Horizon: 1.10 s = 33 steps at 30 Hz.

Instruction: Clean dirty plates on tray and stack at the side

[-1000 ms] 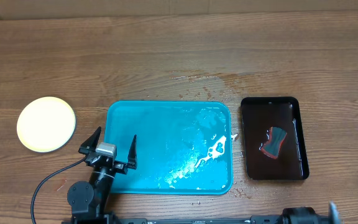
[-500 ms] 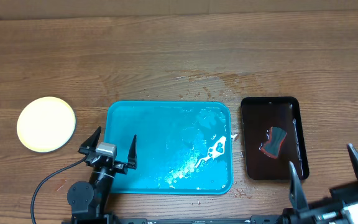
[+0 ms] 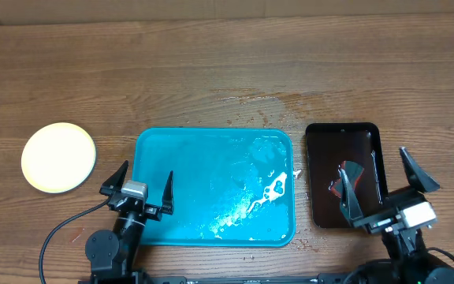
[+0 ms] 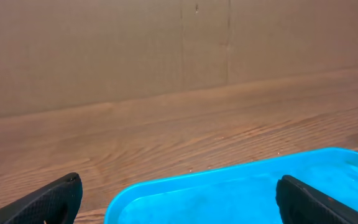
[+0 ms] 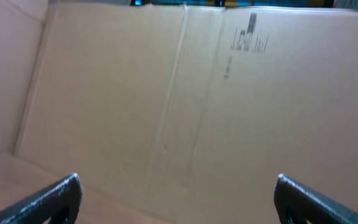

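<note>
With no plate left in the wash area, the job looks all but finished, and the step in hand is probably just parking both arms without disturbing anything. On the far left the pale yellow plate [image 3: 57,156] lies on the counter [image 3: 211,71], well apart from everything else. Its top face looks clean, and whether others lie beneath it cannot be told from above. The left pincer [image 3: 146,170] hovers with its fingers spread wide and nothing between them, over the near left corner of the tray [image 3: 187,173]. Any retreat from there should lift clear of the raised rim before swinging, and should keep away from the plate side so the stack is not nudged. The turquoise tray holds no plates, only a wet film and patches of white foam [image 3: 274,188] toward its right end. Just beside it, not touching, sits the black tray [image 3: 329,150], which holds a grey and red sponge [image 3: 348,178] and what looks like some liquid. The right pincer [image 3: 372,158] is likewise spread and empty above that tray's near right part, and its wrist camera sees only the cardboard wall [image 5: 166,93]. It ought to move slowly, since a dipped finger could catch the sponge or tip the shallow tray.
</note>
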### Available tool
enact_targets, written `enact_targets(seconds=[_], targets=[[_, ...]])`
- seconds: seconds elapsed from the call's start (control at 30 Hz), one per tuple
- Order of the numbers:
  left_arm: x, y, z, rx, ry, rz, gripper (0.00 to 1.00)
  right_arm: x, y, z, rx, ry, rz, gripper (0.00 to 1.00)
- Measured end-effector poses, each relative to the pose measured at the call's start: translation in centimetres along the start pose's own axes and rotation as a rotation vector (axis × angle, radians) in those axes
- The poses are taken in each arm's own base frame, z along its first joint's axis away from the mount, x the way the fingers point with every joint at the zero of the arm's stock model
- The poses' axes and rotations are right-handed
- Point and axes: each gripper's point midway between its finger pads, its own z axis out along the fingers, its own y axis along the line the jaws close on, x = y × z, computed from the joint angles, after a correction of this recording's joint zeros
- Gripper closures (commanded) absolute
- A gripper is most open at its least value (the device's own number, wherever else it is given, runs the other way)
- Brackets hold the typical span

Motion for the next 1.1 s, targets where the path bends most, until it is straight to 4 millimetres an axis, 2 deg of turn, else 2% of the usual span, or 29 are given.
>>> enact_targets(seconds=[0.23, 0.4, 0.6, 0.9, 1.1], targets=[[0.0, 0.0, 0.0, 0.000, 0.000, 0.000, 0.00, 1.9, 0.2, -0.1, 0.003, -0.068, 0.022, 0.00], [0.0, 0.0, 0.0, 0.000, 0.000, 0.000, 0.00, 3.5, 0.3, -0.3, 0.002, -0.054, 0.036, 0.00], [0.0, 0.0, 0.0, 0.000, 0.000, 0.000, 0.00, 4.1, 0.4, -0.4, 0.004, -0.061, 0.038, 0.00], [0.0, 0.0, 0.0, 0.000, 0.000, 0.000, 0.00, 8.5, -1.4, -0.6, 0.132, 0.092, 0.249, 0.00], [0.0, 0.0, 0.0, 0.000, 0.000, 0.000, 0.00, 13.2, -1.5, -1.6, 0.199, 0.273, 0.398, 0.00]])
